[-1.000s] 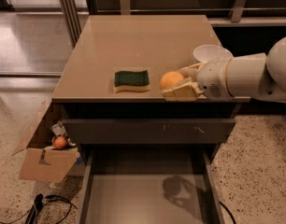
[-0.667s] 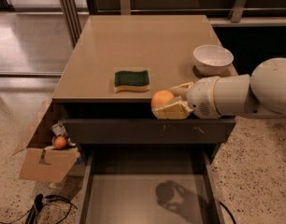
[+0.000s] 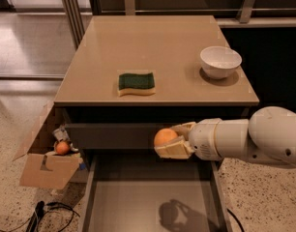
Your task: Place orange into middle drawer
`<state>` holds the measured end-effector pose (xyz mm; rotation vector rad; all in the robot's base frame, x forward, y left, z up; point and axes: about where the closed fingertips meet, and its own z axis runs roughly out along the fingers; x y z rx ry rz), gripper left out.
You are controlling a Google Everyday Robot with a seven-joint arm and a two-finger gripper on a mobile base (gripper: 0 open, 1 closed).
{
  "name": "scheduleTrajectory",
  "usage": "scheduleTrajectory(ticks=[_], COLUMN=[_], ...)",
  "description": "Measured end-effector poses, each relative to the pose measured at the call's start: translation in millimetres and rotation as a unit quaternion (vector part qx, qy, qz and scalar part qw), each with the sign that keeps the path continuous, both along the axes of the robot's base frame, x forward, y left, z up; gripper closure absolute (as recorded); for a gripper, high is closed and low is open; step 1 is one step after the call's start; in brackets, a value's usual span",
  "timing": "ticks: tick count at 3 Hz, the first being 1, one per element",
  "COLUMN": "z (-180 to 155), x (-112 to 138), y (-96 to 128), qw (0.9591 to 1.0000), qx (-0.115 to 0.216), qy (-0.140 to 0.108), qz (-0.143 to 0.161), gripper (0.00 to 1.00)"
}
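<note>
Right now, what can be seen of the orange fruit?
The round, smooth bright orange fruit looks whole, held in the air between the tan fingers of the white arm's gripper, one finger above and one beneath. It hangs before the dark drawer front, above the open grey-brown drawer tray, touching only the gripper.

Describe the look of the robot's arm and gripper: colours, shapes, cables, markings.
The arm is glossy white, built of thick rounded segments. The gripper, above the open drawer, has two flat cream fingers. No cables or markings show.
</note>
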<state>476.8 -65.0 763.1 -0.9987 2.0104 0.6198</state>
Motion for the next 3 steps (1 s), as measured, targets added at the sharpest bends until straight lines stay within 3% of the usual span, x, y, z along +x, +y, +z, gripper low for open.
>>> scheduleTrajectory(ticks=[1, 2, 3], z=[-44, -48, -78], x=[-9, -10, -9], y=[-7, -2, 18], qw=[0.9998, 0.9998, 0.9990], qx=[-0.006, -0.006, 0.004], qy=[0.019, 0.021, 0.045], qz=[-0.006, -0.004, 0.002], gripper=[1.00, 1.00, 1.00])
